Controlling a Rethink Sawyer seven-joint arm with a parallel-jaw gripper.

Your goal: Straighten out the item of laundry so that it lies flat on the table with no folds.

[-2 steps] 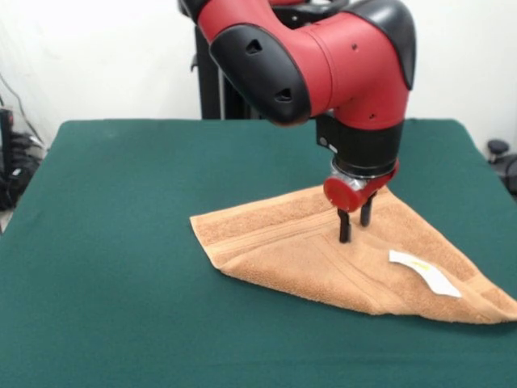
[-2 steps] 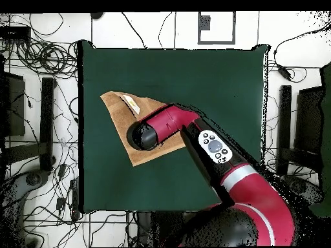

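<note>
— Pinching anything, those fingers (image 1: 355, 225)?

— No, spread a little, tips down on the towel (image 1: 323, 250), which lies folded into a triangle with its label (image 1: 423, 271) showing.

— Best move?

— I'd grip only the top layer and drag it off slowly.

— Room?

— Plenty of green desk (image 1: 121, 242) beyond the towel; cables (image 2: 39, 58) crowd the floor.

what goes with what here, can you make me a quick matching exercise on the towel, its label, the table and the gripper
Column one:
1. towel
2. label
3. table
4. gripper

Column two:
a. dark green
b. white
c. folded into a triangle
d. fingers apart, tips on the cloth

Pairs: 1-c, 2-b, 3-a, 4-d
</note>
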